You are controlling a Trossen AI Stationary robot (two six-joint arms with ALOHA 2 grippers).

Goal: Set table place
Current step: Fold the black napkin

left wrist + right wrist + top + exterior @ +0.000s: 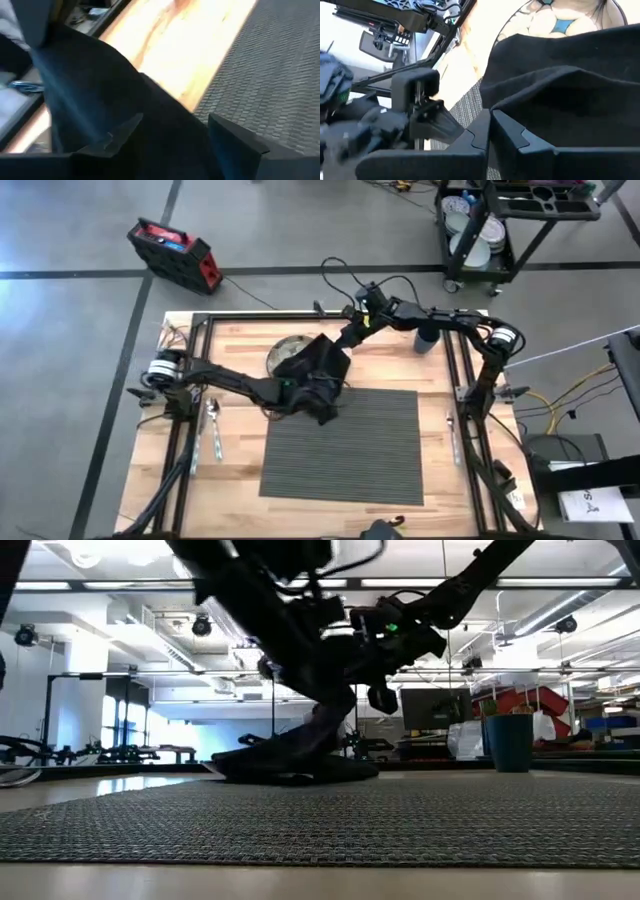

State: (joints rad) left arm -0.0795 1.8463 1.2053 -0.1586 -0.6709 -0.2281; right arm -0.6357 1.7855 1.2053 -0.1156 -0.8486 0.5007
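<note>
From the high view I see the table (235, 470), light wood inside a black frame, with the dark ribbed placemat (345, 445) lying flat in the middle toward the near side. A black napkin (315, 370) is bunched at the mat's far left corner, partly covering a plate (285, 352) behind it. My left gripper (322, 395) reaches in from the left and sits at the near edge of the napkin; my right gripper (340, 340) comes from the far right and is over the napkin's far side. A spoon (213, 415) and another piece of cutlery (193, 438) lie on the wood left of the mat, a dark cup (427, 337) stands far right, and more cutlery (452, 438) lies right of the mat.

In the low view the placemat (330, 820) fills the foreground; the napkin (300, 755) rises in a peak from its far edge, drawn up toward the arms above. The cup (510, 743) stands on the right.

In the left wrist view, the fingers (115, 137) are spread with the napkin (100, 95) between them; I cannot tell whether they grip it. The placemat (270, 75) lies beside bare wood.

In the right wrist view, the fingers (512, 132) are nearly together, pinching a fold of the napkin (570, 85); the plate (555, 20) shows beyond, and the left gripper (427, 117) is alongside.
</note>
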